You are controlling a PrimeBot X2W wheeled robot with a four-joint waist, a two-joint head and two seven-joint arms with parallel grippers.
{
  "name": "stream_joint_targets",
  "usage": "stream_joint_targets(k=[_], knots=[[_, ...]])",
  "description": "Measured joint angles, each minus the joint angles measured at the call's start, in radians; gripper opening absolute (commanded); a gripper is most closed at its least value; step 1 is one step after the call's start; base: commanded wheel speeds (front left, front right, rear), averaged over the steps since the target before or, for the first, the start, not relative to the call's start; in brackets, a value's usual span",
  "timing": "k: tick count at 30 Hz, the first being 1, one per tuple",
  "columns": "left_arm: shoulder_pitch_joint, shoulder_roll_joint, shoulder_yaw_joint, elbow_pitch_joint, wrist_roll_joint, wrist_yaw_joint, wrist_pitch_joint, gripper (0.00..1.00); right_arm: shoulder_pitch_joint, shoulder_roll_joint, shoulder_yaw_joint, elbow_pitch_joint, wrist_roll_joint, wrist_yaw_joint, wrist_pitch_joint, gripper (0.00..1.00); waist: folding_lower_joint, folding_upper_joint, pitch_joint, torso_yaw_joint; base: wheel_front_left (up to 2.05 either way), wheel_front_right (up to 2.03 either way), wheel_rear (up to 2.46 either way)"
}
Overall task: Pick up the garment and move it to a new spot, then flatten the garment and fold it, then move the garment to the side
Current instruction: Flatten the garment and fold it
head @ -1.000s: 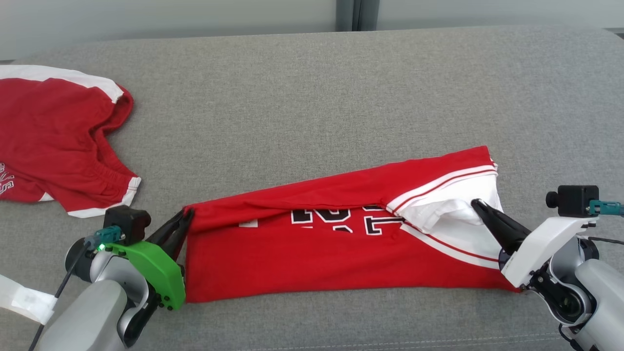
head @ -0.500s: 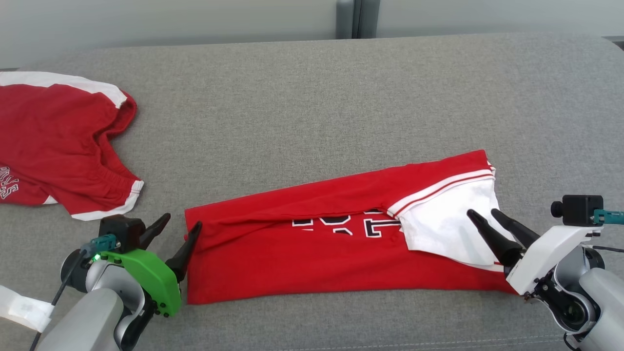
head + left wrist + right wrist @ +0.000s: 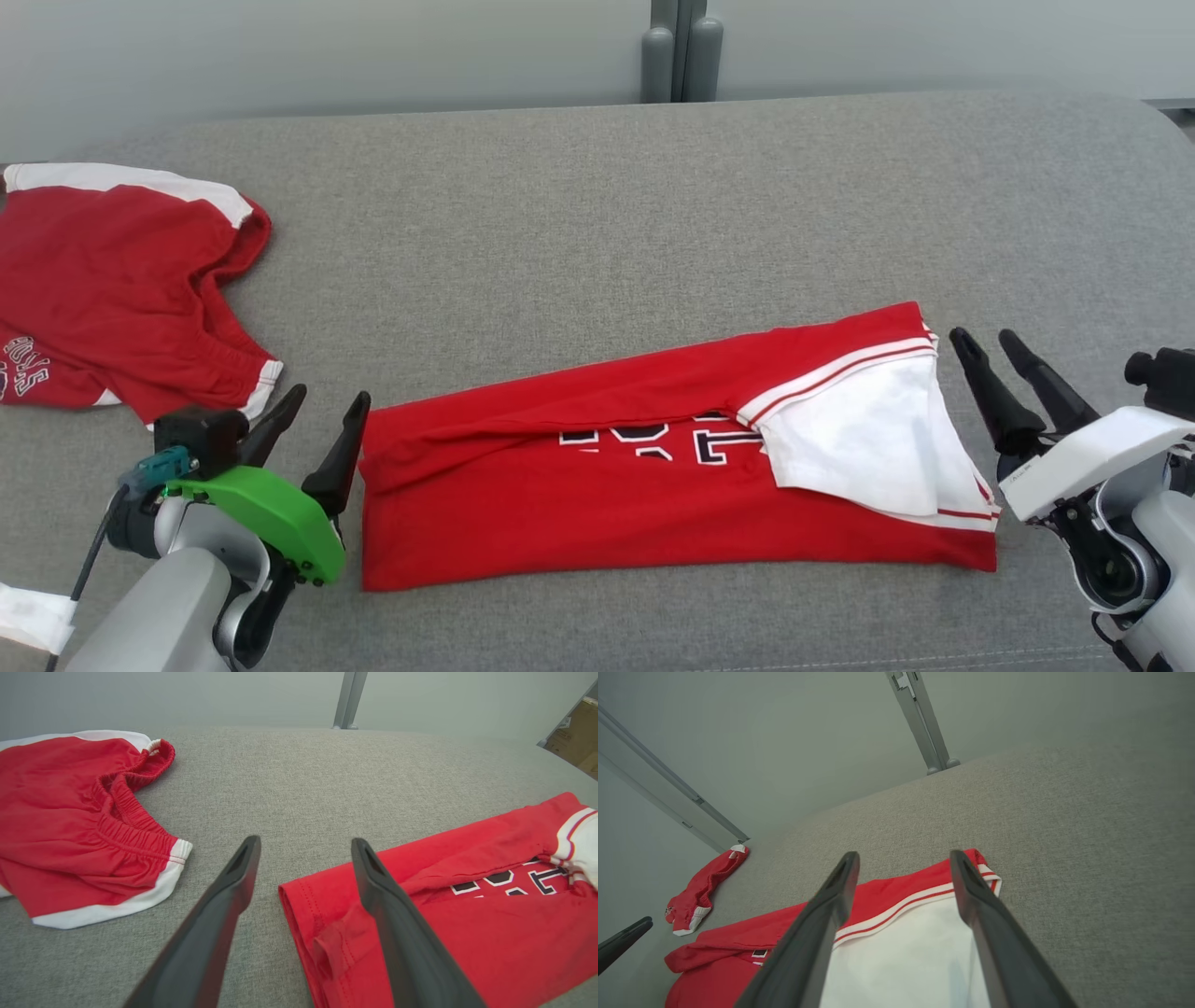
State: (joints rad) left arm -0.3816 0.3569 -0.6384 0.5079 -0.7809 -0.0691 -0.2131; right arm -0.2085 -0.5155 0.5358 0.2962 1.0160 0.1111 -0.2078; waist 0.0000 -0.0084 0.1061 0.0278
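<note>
Head view: flanking folded garment [image 3: 607,509], flat on grey surface [image 3: 560,233], with both arms.
Hovering left gripper [image 3: 330,395] at its left edge, right gripper [image 3: 983,335] beside its white end; holding both jaws spread, gripping nothing.

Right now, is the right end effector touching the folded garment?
Apart. In the head view, grey cushion shows between the open right end effector and the right edge of the folded garment.

Before you, a grey fabric-covered tabletop [image 3: 597,205] carries a folded red garment [image 3: 607,504] with a white panel at its right end, and red shorts [image 3: 103,289] lying well apart at your left.
</note>
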Motion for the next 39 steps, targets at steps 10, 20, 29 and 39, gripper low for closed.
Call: stream_joint_targets(k=[10,20,29,39], knots=[[0.023,-0.012,0.068,-0.072,-0.017,0.053,-0.018,1.00,0.017,0.017,-0.080,-0.023,-0.056,-0.085,-0.044,1.00,0.0000,0.0000,-0.019,0.000,0.00,0.00,0.00],[0.091,-0.021,0.155,-0.139,-0.043,0.124,-0.035,1.00,0.049,0.061,-0.239,-0.106,-0.129,-0.187,-0.047,1.00,0.0000,0.0000,-0.040,-0.004,0.00,0.00,0.00],[0.135,-0.021,0.181,-0.199,-0.041,0.141,-0.036,1.00,0.113,0.105,-0.359,-0.184,-0.278,-0.215,-0.047,1.00,0.0000,0.0000,-0.046,-0.009,0.00,0.00,0.00],[0.162,-0.022,0.184,-0.267,-0.008,0.150,-0.036,1.00,0.193,0.138,-0.380,-0.185,-0.348,-0.220,-0.047,1.00,0.0000,0.0000,-0.043,-0.003,0.00,0.00,0.00]])
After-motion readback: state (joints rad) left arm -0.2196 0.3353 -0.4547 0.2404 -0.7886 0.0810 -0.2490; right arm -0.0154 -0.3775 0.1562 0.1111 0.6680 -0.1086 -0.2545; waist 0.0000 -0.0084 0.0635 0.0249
